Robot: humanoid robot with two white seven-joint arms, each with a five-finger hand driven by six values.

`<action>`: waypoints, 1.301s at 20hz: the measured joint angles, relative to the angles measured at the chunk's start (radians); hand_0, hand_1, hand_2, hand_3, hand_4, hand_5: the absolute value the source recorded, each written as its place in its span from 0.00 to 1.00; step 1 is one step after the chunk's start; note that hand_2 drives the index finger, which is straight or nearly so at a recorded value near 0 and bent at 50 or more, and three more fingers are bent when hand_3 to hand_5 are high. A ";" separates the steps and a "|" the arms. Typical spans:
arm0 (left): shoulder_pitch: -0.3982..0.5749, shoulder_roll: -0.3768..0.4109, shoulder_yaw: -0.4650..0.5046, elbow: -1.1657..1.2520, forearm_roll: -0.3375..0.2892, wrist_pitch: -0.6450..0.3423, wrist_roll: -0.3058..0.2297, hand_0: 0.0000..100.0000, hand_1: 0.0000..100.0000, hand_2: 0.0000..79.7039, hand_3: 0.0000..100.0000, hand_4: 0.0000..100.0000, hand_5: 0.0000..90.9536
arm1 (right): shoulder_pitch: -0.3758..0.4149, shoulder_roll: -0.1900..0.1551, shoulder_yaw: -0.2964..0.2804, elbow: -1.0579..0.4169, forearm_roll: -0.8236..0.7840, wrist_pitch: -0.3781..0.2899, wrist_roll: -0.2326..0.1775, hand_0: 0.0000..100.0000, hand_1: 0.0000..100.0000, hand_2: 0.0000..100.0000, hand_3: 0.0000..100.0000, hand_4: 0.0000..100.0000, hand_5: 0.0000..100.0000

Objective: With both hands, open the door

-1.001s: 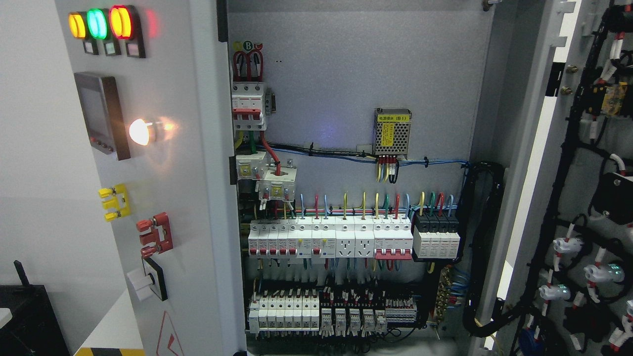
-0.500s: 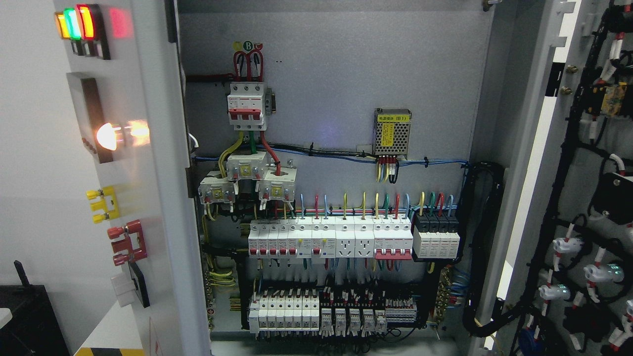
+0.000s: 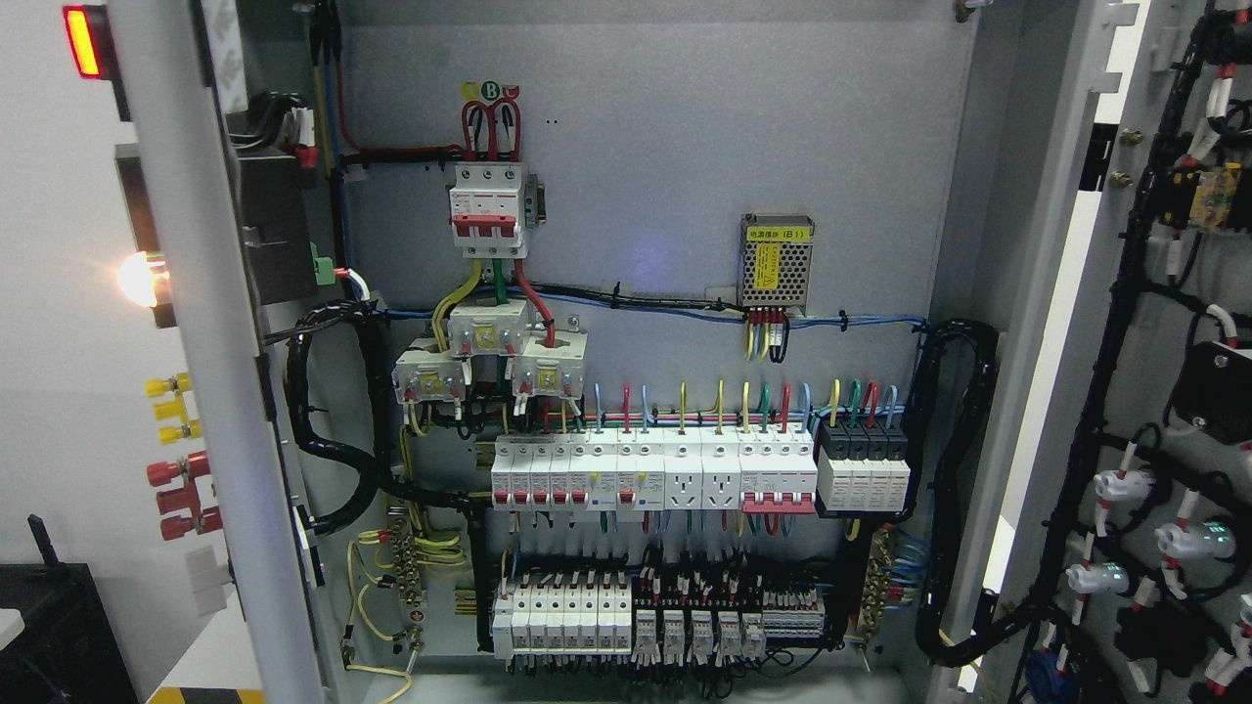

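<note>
Left door (image 3: 210,391) stands edge-on at the left, right door (image 3: 1164,391) wide open at the right. Between them, breakers (image 3: 650,474) and wiring (image 3: 337,411) show. No robot hand visible, so grip unknown.

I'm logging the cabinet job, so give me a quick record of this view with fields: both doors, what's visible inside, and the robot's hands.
left door: left door swung wide, seen nearly edge-on, its lit lamp facing left
right door: right door open, wiring on its inner face
interior: backplate fully exposed; red-handled breaker at upper left, small power supply at centre right, breaker row across the middle
black cable loom: black cable loom runs from the left door into the cabinet
hands: neither in view
</note>
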 measured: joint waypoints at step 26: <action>0.000 0.000 -0.003 0.000 -0.022 0.003 0.000 0.12 0.39 0.00 0.00 0.00 0.00 | -0.051 0.065 0.056 0.051 0.010 0.044 -0.010 0.12 0.39 0.00 0.00 0.00 0.00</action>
